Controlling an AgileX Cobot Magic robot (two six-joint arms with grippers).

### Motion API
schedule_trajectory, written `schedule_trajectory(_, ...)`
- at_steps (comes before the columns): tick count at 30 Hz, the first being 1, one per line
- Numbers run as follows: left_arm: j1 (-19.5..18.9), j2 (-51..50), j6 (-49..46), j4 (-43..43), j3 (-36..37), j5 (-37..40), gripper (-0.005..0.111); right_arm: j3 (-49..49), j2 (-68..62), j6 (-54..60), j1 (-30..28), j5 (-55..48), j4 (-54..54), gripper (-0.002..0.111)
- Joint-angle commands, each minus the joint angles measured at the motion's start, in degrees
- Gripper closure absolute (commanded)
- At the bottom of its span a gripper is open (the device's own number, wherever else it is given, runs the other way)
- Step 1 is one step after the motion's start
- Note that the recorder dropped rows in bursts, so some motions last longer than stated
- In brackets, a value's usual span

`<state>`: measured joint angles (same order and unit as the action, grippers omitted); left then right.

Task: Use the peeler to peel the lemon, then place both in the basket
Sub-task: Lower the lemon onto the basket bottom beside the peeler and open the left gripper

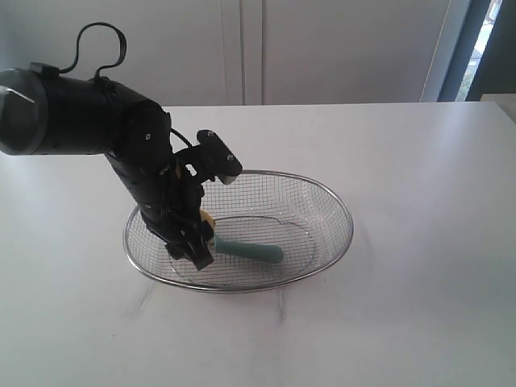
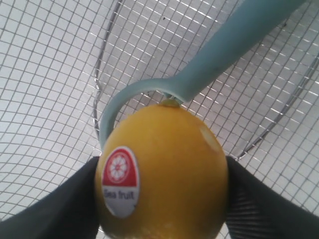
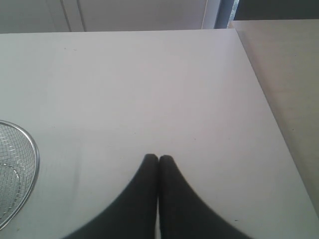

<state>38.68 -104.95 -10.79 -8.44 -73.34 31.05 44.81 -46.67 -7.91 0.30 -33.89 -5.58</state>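
The exterior camera sits raised off the table's (image 1: 419, 201) near edge and looks down and across to the far edge and the wall (image 1: 339, 48), with the basket (image 1: 322, 187) mid-frame. The left wrist camera peers into the basket from very close, the lemon (image 2: 164, 174) filling its foreground. The right wrist camera hangs higher, facing the table's far edge. All three views share the basket.

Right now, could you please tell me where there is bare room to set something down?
The table is bare right of the basket, around the shut right gripper. The basket's right end is free too. Its left end is crowded: the left gripper holds the lemon by the peeler.
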Motion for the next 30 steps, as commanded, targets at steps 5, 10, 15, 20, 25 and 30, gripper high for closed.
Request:
schedule_trajectory(5,0.4,0.3,0.3,0.6,-0.4,0.0,0.107,-0.2,0.4,0.1,-0.3,0.6,-0.2,0.108)
schedule_trajectory(10,0.4,0.1,0.3,0.6,-0.4,-1.2,0.107,-0.2,0.4,0.1,-0.3,0.6,-0.2,0.108)
schedule_trajectory(15,0.4,-2.5,0.4,0.6,-0.4,-1.2,0.107,-0.2,0.4,0.1,-0.3,0.6,-0.3,0.108)
schedule_trajectory(20,0.4,-2.6,0.4,0.6,-0.4,-1.2,0.107,-0.2,0.4,0.1,-0.3,0.6,-0.3,0.108)
schedule_trajectory(25,0.4,-2.6,0.5,0.7,-0.4,-1.0,0.105,-0.2,0.4,0.1,-0.3,0.6,-0.3,0.108)
schedule_trajectory(30,0.4,-2.6,0.5,0.3,-0.4,-1.0,0.072,-0.2,0.4,0.1,-0.3,0.6,-0.3,0.108)
